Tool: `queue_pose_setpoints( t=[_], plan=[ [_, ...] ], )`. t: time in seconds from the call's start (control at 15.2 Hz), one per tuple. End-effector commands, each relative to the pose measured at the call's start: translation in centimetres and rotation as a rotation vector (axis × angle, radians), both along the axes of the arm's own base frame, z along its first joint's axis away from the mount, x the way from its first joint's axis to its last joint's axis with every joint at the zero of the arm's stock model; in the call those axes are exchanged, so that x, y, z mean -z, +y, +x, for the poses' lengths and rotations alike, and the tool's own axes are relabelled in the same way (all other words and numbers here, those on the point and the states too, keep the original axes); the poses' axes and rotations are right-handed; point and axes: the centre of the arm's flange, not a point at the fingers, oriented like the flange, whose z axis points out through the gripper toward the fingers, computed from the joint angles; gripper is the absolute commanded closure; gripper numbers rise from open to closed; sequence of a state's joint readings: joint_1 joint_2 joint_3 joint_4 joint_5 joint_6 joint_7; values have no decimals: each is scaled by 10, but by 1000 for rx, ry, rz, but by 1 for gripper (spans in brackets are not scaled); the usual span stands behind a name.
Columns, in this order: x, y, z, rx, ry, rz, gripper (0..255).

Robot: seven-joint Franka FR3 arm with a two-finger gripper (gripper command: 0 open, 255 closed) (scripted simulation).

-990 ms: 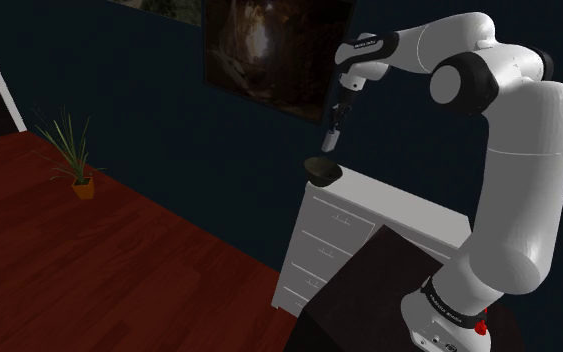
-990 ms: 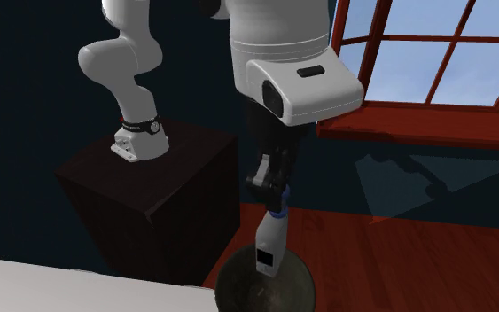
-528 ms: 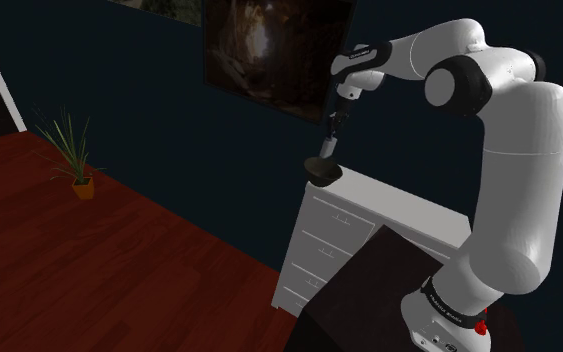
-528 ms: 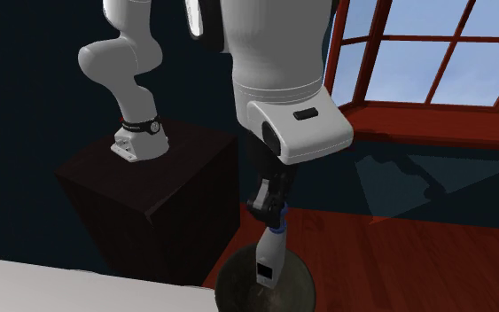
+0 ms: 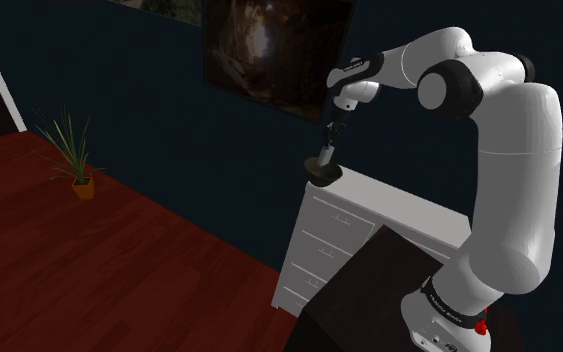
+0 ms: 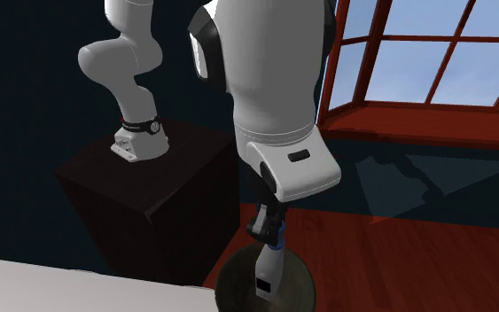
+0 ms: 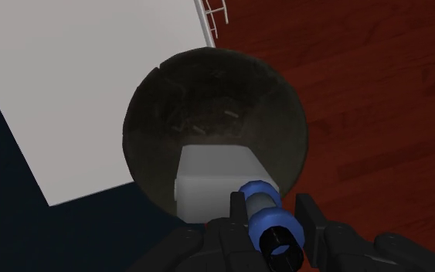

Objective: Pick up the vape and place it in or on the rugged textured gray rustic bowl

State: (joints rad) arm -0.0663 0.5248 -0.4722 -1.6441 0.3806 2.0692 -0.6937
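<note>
Descending, jaws clasping vape, now lower over dark bowl.

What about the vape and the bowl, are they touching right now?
Cannot tell. In the second exterior view the vape overlaps the dark bowl; neither contact nor a gap shows plainly.

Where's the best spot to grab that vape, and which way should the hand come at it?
Grab the vape by its narrow blue top end, coming straight down from above. It hangs upright with its wide white body lowest, over the dark bowl, so the slim end points up and probably fits between the fingers better than the body would. The gripper is clasping it just there.
</note>
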Motion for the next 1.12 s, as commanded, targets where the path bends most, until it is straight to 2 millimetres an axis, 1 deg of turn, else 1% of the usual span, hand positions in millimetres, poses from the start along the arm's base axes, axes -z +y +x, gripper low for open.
queue_pose_setpoints(
  t=[0.0,0.07,0.59,0.66,0.99,1.06],
  plan=[
    [11,0,0,0,-1,0,255],
    [16,0,0,0,-1,0,255],
    [16,0,0,0,-1,0,255],
    [16,0,0,0,-1,0,0],
    [16,0,0,0,0,0,0],
    [3,-1,-1,0,-1,0,0]
  ],
)
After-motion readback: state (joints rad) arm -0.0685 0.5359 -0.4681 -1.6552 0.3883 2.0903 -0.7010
